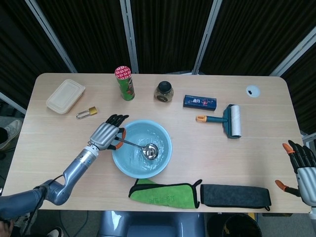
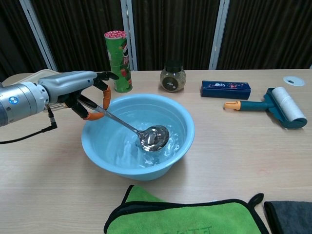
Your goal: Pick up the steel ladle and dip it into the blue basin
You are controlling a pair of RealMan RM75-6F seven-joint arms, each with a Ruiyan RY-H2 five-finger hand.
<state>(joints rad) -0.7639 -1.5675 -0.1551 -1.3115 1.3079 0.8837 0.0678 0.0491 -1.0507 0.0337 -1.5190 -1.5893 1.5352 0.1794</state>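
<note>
The blue basin (image 1: 163, 157) (image 2: 180, 146) sits at the table's middle front with rippling water in it. My left hand (image 1: 105, 134) (image 2: 80, 92) grips the steel ladle's handle at the basin's left rim. The steel ladle (image 1: 149, 151) (image 2: 153, 136) slants down to the right, its bowl inside the basin at the water's surface. My right hand (image 1: 301, 170) hangs at the table's right front corner, fingers spread, holding nothing; the chest view does not show it.
A green can (image 1: 125, 83), a jar (image 1: 164, 92), a blue box (image 1: 199, 102) and a lint roller (image 1: 227, 120) stand behind the basin. A lidded container (image 1: 64, 96) and a padlock (image 1: 86, 112) lie at the left. A green cloth (image 1: 163, 194) and a dark pouch (image 1: 235, 196) lie along the front edge.
</note>
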